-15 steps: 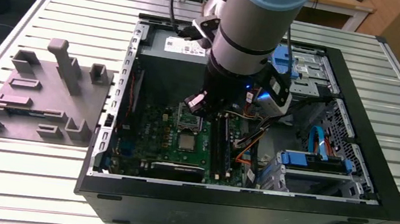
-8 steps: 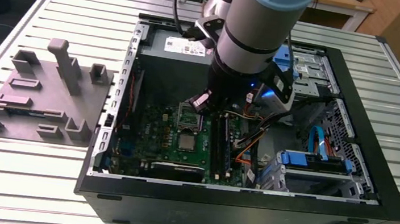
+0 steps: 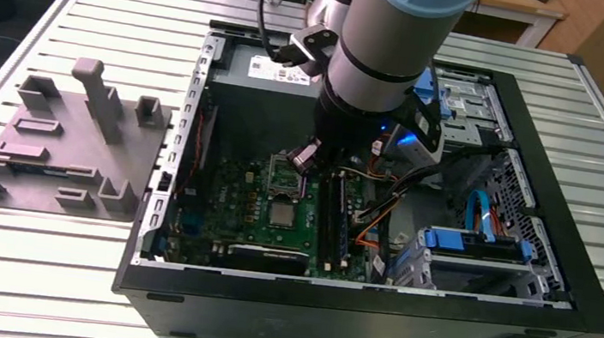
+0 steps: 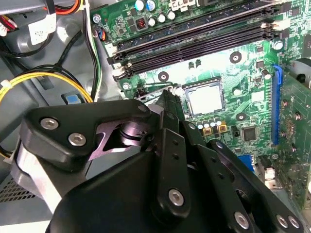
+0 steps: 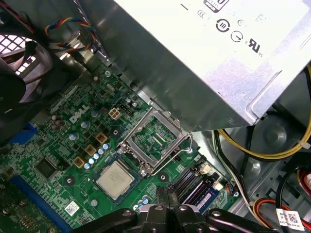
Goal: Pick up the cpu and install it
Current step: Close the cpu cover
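Ribbed light-grey metal bench (image 3: 24, 273) carries an open black tower computer case (image 3: 376, 316) lying on its side, plus a grey plastic fixture tray (image 3: 62, 148) on the exterior view's left. Wooden furniture and dark floor sit beyond the bench.

Large silver power-supply box with white label (image 5: 194, 58) overhangs the green motherboard (image 5: 58, 145) in the first wrist view.

Black claw (image 3: 312, 160) hangs inside the case, just above the board, close to the socket's hinged metal load frame (image 5: 155, 141), which stands open.

Small square cpu with dull silver top (image 5: 115, 180) lies flat in the socket, right beside the frame; also visible in the second wrist view (image 4: 206, 99). The claw holds nothing visible; its jaws are fully shut.

Judgement: the chip looks seated and released, the install step nearly finished, the frame not yet closed. Closing it would call for a careful, light push, with the power-supply box crowding overhead.
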Controlling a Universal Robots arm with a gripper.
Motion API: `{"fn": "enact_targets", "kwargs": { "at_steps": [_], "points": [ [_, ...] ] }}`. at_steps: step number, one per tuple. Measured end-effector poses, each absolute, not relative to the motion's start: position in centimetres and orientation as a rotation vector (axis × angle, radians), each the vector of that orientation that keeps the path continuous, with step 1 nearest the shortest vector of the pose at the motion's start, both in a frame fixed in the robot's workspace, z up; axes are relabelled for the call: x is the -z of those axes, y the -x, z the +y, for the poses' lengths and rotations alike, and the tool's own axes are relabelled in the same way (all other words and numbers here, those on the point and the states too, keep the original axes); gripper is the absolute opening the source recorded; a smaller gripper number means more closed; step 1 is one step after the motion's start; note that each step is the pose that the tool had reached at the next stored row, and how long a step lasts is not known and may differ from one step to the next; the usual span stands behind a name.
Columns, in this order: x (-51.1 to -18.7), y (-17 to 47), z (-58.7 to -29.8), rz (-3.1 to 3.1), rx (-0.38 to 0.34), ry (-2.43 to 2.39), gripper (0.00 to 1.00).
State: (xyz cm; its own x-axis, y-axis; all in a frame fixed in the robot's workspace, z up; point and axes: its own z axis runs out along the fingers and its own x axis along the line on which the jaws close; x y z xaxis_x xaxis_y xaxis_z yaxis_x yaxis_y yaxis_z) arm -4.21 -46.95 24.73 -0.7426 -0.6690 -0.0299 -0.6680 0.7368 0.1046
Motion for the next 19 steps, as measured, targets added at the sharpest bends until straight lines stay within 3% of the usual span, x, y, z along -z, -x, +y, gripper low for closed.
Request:
{"fn": "enact_targets", "kwargs": {
  "at_steps": [11,19],
  "points": [
    [-24.72,4.20,-46.95,-2.917,0.170,-1.127,0.10],
    [-23.91,3.97,-46.75,-2.923,0.213,-1.133,0.10]
  ]
}}
